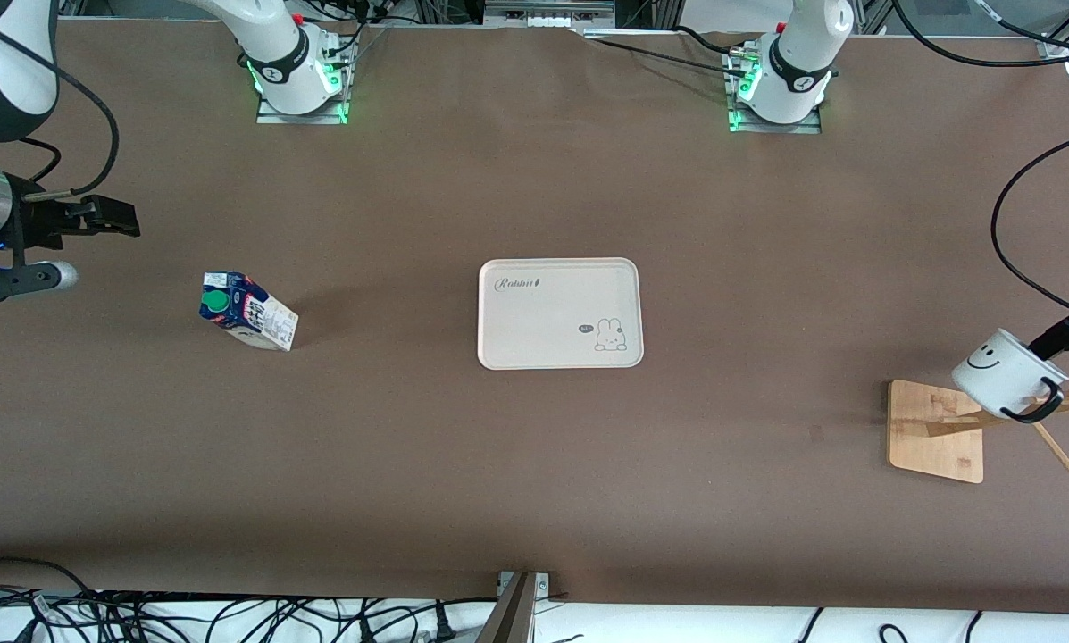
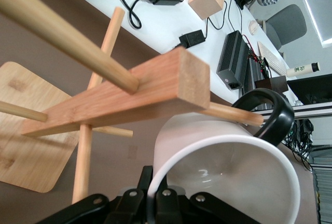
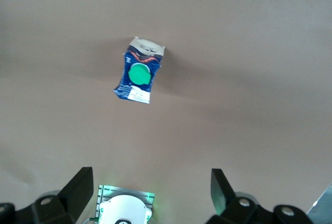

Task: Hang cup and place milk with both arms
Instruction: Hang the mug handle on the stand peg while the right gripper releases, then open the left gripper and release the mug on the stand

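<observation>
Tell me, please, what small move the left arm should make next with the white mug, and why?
Probably open and back away: the left gripper is clamped on the rim of the white smiley mug, and its black loop handle already sits around a peg of the wooden rack. The right gripper hangs open off to the side of the blue-topped milk carton.

I read "Rabbit" in script on the tray (image 1: 559, 313), probably with a small mark after it. The milk (image 1: 248, 312) carries print, but I can't make out its words.
</observation>
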Robot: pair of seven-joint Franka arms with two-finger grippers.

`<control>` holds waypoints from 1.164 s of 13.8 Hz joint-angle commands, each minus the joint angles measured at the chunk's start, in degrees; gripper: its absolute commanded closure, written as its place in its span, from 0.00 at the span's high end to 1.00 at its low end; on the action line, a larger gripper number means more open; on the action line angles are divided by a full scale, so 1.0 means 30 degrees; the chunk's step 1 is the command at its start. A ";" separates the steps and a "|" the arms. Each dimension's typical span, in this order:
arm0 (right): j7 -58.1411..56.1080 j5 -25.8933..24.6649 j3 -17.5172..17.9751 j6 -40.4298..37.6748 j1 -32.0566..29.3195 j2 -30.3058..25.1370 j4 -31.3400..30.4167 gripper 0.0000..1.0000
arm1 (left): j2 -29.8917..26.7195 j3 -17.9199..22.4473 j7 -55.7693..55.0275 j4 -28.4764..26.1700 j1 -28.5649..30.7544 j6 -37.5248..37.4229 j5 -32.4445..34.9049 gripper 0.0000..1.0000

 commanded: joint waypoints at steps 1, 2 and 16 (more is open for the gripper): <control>0.0046 -0.0690 0.5404 0.0887 -0.4601 -0.1179 -0.0885 1.00 | 0.0380 0.0528 -0.0193 0.0745 -0.0094 -0.0464 -0.0505 0.00; 0.0278 -0.1127 0.6064 0.1764 -0.5285 -0.2086 -0.2084 1.00 | 0.0439 0.0644 -0.0193 0.0716 -0.0094 -0.0464 -0.0854 0.00; 0.4411 -0.1659 0.9324 0.4119 -0.8866 -0.5581 -0.5465 1.00 | 0.0381 0.0733 0.2564 0.0597 0.0082 -0.1512 -0.1737 1.00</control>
